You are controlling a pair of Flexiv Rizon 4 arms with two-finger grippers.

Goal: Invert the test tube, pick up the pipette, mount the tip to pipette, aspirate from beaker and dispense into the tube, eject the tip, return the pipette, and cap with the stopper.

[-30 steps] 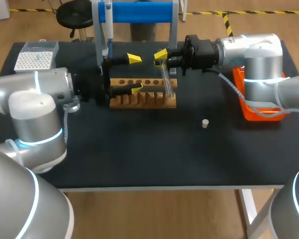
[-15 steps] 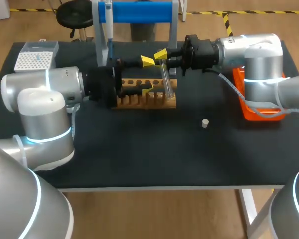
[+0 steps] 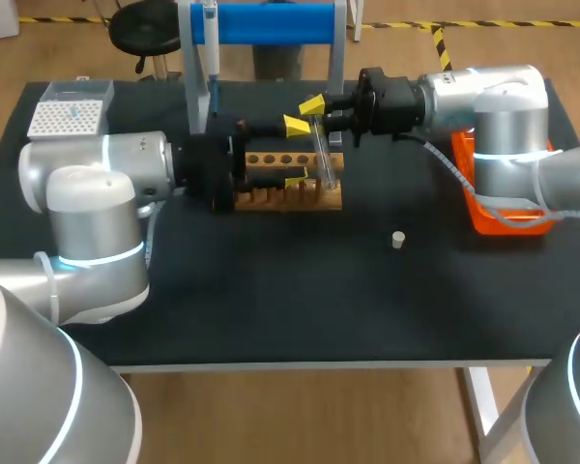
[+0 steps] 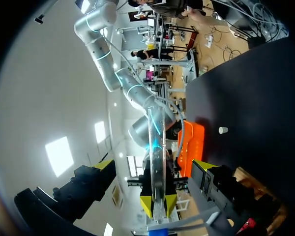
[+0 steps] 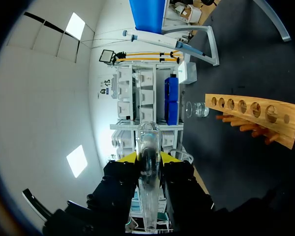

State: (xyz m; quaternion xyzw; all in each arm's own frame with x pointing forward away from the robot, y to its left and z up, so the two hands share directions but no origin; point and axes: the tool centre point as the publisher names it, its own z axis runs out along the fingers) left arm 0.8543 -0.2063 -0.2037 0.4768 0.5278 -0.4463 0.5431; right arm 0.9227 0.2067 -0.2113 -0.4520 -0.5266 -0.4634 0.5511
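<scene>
- Left gripper (image 3: pixel 296 153) had slid over the wooden rack (image 3: pixel 271 200) toward the test tube (image 3: pixel 325 159), jaws wide and empty.
- Right gripper (image 3: pixel 316 114) pinched the tube's far end, above the rack's end.
- Closing squarely mid-tube before any release seemed wisest.

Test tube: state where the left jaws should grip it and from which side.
Grip the bare glass near the middle of the test tube, clear of the right jaws clamped on its far end. Probably best to come in level from the left, left jaws open either side: the tube is held near level above the wooden rack, so its sides are free.
</scene>
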